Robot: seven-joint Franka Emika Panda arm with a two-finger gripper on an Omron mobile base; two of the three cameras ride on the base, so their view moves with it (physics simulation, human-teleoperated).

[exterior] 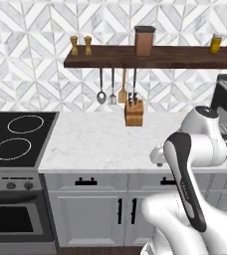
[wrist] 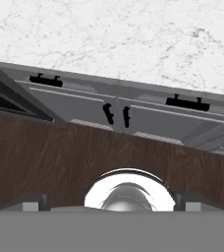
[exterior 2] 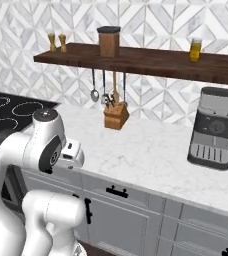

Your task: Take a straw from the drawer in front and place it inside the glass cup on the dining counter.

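Light-grey drawers with small black bar handles run under the marble worktop, and all are shut. One drawer [exterior: 93, 182] sits left of my arm; a second is partly hidden behind it. The hand view looks down on both drawer fronts [wrist: 74, 84] above a pair of cabinet doors [wrist: 84, 106]. My gripper [wrist: 113, 204] hangs well back from the cabinets, over wooden floor. It is open, its fingertips [wrist: 34, 202] wide apart with nothing between them. My white hand [exterior 2: 73, 152] points down towards the floor. The straw, the glass cup and the dining counter are out of view.
A black stove [exterior: 16, 137] with an oven [exterior: 11, 214] stands at the left. On the worktop are a wooden knife block [exterior: 134, 112] and a coffee machine [exterior 2: 213, 130]. A dark wall shelf [exterior: 150, 57] carries jars, and utensils hang below it.
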